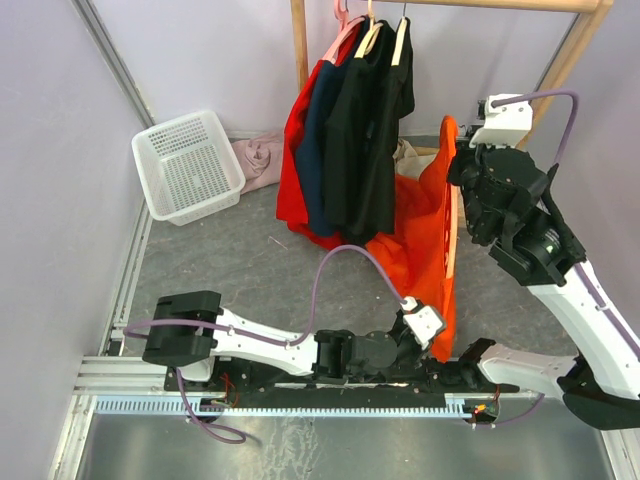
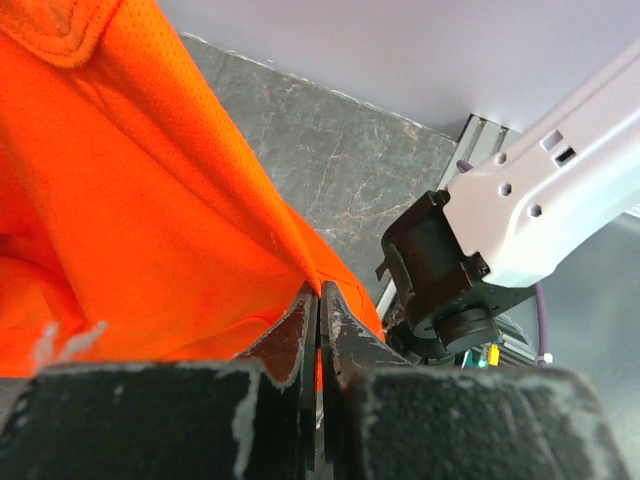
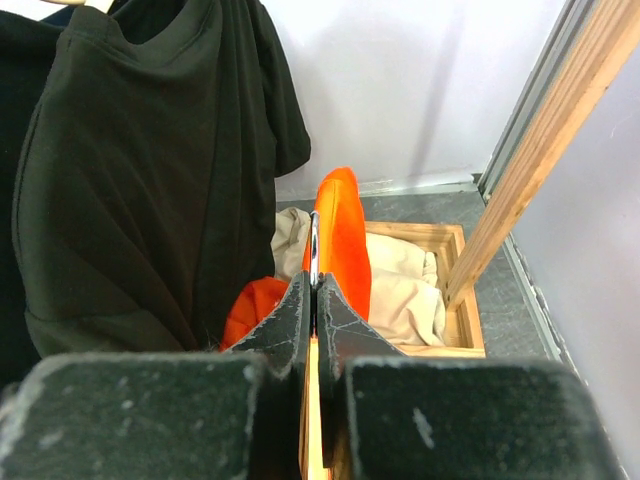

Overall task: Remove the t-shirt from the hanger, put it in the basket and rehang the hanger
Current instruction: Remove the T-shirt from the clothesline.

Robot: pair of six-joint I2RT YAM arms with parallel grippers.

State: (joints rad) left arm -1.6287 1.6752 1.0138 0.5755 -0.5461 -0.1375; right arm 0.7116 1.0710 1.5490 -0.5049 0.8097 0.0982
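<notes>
Top external: midway through stripping bright orange mesh t-shirt off pale wooden hanger. Strung from far right down to near centre, just right of dark shirts on wooden rack. Pinching sleeve tight with left gripper; clamping hanger's hook with right gripper. Next, likely: drag sleeve nearer, slip collar free. Looks thin, limp, creased.

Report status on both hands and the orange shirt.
Left hand shut on orange t-shirt sleeve. Right hand shut on hanger. T-shirt not yet off. Black shirt hangs close alongside.
</notes>
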